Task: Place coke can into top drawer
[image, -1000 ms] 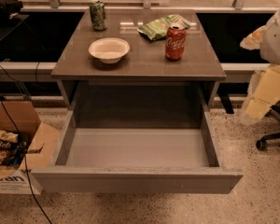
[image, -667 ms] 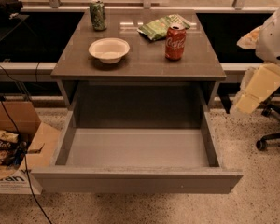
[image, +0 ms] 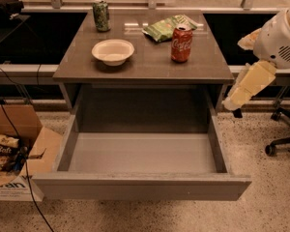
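At the right edge of the frame, in the one camera view, the arm [image: 253, 79] had swung leftward and lower than a second before. Its pale end, the gripper [image: 233, 100], now hung just beside the cabinet's right side. I could not tell whether it was open or closed, but it held nothing. The coke can [image: 181, 43] had not moved and stood upright on the cabinet top [image: 145, 66], right of centre, well apart from the gripper. The top drawer [image: 140, 187] was pulled fully out and empty in the lower middle. I judged this an approach with the grasp not yet begun.

White Coca-Cola script showed on the red can. The green can [image: 101, 15] at upper left and the green bag [image: 168, 28] bore nothing I could read. The cardboard box [image: 19, 129] at lower left showed only partial letters.
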You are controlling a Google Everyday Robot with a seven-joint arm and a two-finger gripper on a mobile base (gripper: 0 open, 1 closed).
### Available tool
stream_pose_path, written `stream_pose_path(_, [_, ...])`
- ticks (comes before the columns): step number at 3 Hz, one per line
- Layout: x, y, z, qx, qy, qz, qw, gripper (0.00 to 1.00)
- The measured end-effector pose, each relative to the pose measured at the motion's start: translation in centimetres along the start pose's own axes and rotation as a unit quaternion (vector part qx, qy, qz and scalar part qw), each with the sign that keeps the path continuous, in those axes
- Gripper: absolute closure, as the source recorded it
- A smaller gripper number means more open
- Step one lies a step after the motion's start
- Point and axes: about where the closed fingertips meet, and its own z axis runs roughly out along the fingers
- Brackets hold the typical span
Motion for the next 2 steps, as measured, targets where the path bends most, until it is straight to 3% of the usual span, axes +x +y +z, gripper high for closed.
stream_pose_path(1, [-0.2,-0.1,0.2,0.002,-0.005,0.002,1.0,0.0])
stream_pose_path(2, [-1.8,-1.2,1.5,0.021,-0.048,0.015,0.9985,0.0])
